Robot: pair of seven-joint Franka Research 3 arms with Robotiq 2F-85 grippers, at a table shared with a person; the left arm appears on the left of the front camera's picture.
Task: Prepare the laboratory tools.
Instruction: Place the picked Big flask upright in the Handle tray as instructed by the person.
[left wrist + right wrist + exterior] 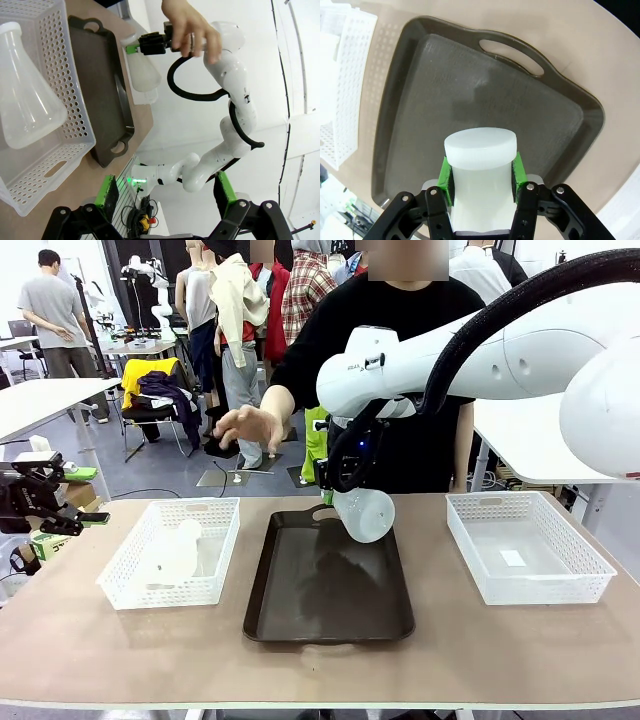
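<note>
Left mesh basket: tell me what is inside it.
One translucent flask lies on its side in the basket. The basket floor beneath it is bare.

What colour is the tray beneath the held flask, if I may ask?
Dark brown; the tray shows best in the right wrist view.

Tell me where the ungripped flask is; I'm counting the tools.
In the front view, the flask is in the left basket, left of the tray. The right gripper holds the other flask over the tray.
</note>
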